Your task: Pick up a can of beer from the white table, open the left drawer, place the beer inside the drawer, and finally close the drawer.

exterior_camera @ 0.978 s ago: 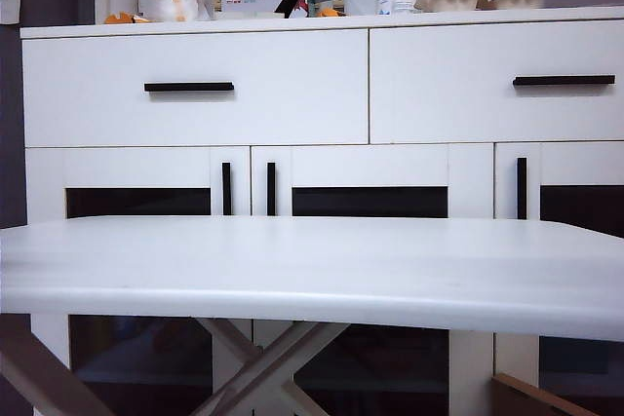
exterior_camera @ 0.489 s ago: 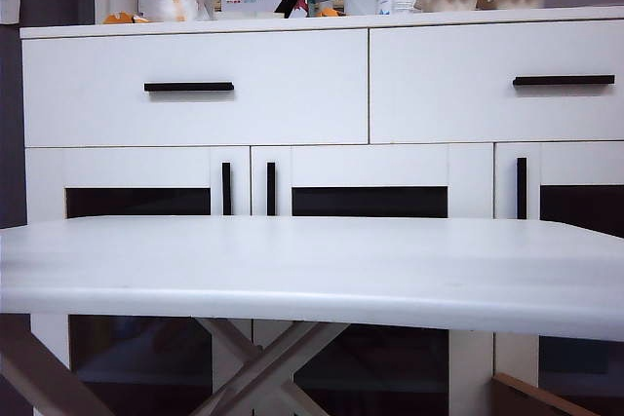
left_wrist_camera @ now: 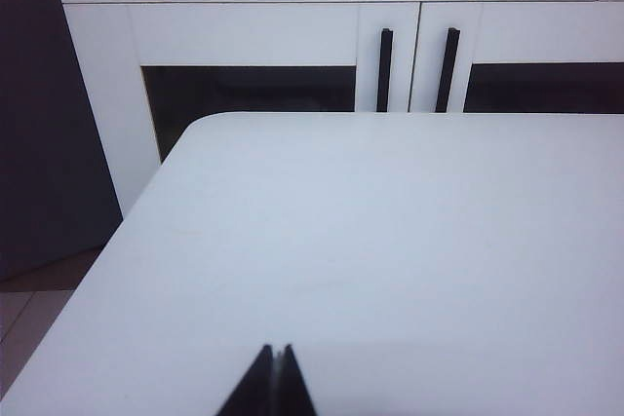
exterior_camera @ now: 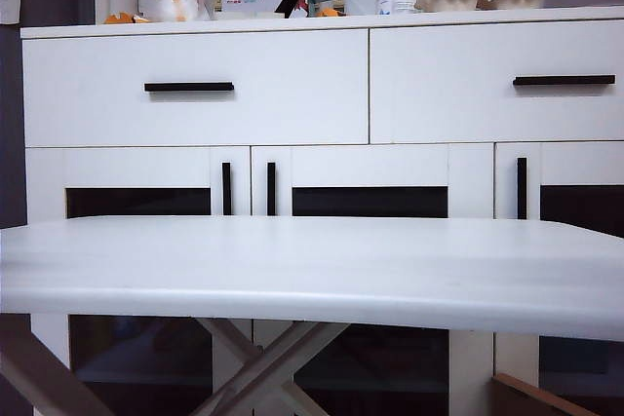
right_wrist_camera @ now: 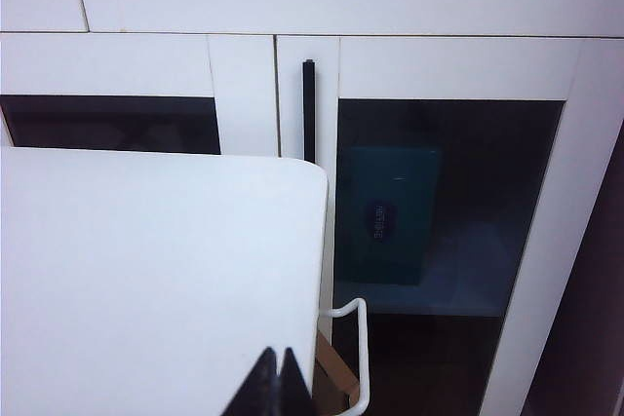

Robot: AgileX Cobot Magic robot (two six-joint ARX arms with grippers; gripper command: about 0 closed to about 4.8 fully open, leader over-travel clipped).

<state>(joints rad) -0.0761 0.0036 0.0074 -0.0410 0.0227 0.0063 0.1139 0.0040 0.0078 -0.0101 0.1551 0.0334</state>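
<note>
only the closed tips of the left gripper (left_wrist_camera: 276, 377) and right gripper (right_wrist_camera: 277, 382) poke into their wrist views, the rest cut off. the white table (exterior_camera: 312, 270) partly hides the cabinet's lower doors. the right drawer's (exterior_camera: 497, 80) far end runs off the frame. the teal box's (right_wrist_camera: 390, 226) label is unreadable.

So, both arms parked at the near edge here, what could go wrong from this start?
1. No can of beer shows on the white table in any view, so the pick may have no target.
2. The left end effector and right end effector are both shut; they must open before grasping.
3. The left drawer sits beyond the table, a long reach.
</note>
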